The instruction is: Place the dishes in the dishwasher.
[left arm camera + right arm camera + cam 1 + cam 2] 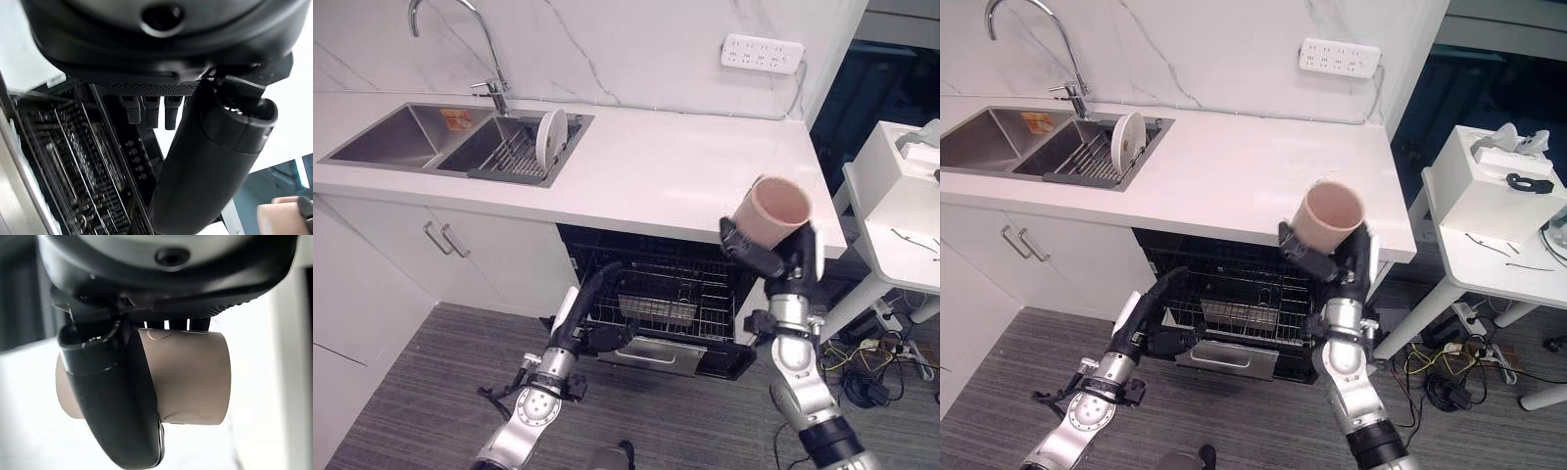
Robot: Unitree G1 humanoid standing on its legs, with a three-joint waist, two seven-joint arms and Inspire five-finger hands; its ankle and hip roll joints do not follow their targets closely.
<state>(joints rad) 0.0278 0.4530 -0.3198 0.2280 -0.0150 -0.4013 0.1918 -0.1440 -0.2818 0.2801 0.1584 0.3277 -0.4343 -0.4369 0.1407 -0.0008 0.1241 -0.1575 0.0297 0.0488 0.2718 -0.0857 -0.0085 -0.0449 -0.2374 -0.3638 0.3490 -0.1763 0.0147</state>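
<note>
The right wrist view shows the right hand (122,396) with thumb and fingers curled round a smooth, pale pink cylindrical cup (190,377), the thumb crossing its wall; the head views add that the cup (772,211) is held tilted, mouth up and outward, above the front edge of the white countertop (685,176) near its right corner, over the open dishwasher (666,294). The left wrist view shows the left hand (210,161) with fingers fairly straight and thumb extended beside the dark wire rack (78,166); the head views place this hand (597,294) at the left front of the pulled-out rack (675,289), though whether the fingers touch the wire cannot be told. The rack is a grid of thin metal tines, and a shallow rectangular metal tray (656,309) lies in it. The dishwasher door (651,354) is lowered toward the grey wood-grain floor (431,392). Open countertop lies between the cup and the stainless double sink (411,137), whose right basin holds a ribbed drying rack with a round white plate (549,138) standing on edge. A curved chrome faucet (484,49) rises behind the sink against the marble-patterned wall, where a white power strip (762,53) is mounted. A white side table (1489,225) stands to the right, apart from the counter.
</note>
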